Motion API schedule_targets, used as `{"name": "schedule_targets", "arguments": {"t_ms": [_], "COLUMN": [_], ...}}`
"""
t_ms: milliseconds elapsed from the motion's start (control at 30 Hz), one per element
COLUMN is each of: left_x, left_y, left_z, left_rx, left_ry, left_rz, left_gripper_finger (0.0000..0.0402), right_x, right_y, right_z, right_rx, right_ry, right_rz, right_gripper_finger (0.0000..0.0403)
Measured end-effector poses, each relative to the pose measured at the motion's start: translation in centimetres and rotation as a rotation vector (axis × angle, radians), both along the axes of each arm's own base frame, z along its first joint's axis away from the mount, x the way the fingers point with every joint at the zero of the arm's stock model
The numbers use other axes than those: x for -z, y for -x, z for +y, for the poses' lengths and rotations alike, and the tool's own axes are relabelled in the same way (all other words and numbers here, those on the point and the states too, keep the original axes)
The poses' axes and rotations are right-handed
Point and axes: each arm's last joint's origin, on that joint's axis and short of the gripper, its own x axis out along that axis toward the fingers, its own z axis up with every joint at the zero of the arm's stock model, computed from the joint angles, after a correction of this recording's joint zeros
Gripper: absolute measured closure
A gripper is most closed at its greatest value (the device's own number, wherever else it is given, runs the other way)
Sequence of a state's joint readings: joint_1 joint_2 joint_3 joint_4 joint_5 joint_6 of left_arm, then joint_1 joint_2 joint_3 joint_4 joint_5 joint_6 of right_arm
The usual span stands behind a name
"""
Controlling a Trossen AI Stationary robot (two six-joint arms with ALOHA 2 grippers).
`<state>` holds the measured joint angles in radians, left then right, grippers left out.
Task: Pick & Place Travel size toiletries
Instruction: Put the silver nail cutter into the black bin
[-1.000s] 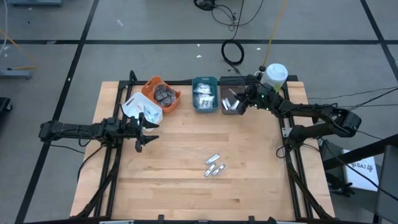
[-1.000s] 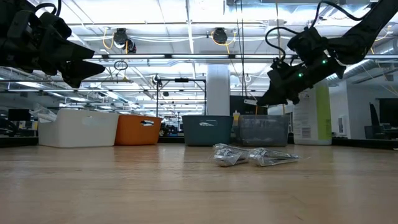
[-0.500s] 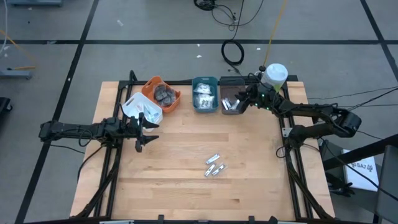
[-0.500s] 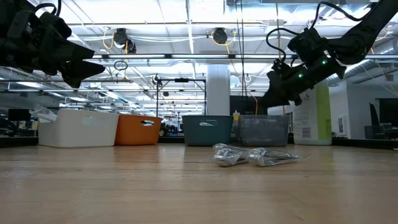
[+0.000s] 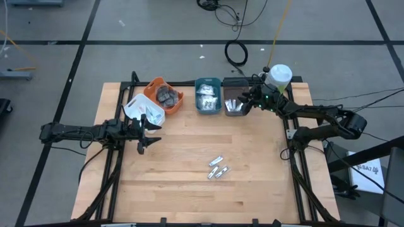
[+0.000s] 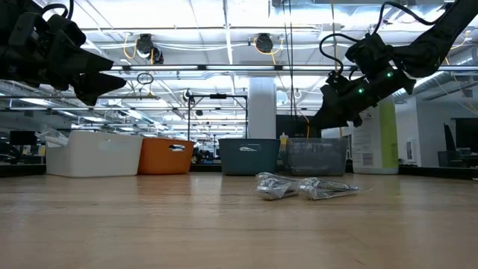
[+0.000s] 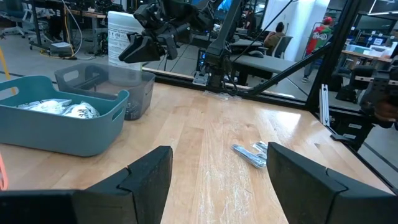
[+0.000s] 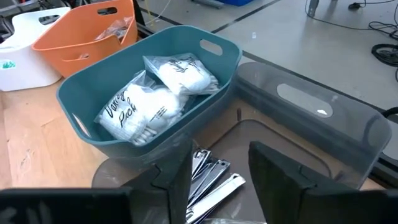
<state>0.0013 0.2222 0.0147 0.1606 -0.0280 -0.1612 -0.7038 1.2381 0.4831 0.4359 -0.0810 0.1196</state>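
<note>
Right end effector and left end effector hang raised, fingers apart.

One legible text only: cursive black lettering, seemingly "Vanity Pick", is being shown on a white clear-wrapped packet lying in the teal bin. Print on the second packet is too small to be read. No other labels, numbers or signs are being made out.

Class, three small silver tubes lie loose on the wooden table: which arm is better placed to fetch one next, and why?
Probably the right. The left gripper, jaws open and empty, faces the small silver tubes across bare wood. The right gripper, also open, is about as near and has just let one go into the grey bin at the back.
</note>
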Motion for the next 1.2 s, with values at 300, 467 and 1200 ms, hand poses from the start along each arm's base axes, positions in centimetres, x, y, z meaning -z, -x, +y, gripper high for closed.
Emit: {"name": "schedule_targets", "arguments": {"t_ms": [300,467,1200], "left_x": [0.0,0.0,0.0], "left_y": [0.0,0.0,0.0], "left_z": [0.0,0.0,0.0], "left_rx": [0.0,0.0,0.0], "left_ry": [0.0,0.0,0.0], "left_rz": [0.0,0.0,0.0], "left_gripper_finger": [0.0147,0.0146,0.0146], "right_x": [-0.4,-0.8,-0.6], "right_y": [-1.2,-2.7,-5.4], "right_z": [1.4,3.5,18.9], "right_rx": [-0.117,-0.297,-0.92], "right_ry": [0.015,0.012,-0.002], "right_rz": [-0.048,-0.099,-0.09], "right_gripper_finger": [0.0262,0.0265,0.0269]}}
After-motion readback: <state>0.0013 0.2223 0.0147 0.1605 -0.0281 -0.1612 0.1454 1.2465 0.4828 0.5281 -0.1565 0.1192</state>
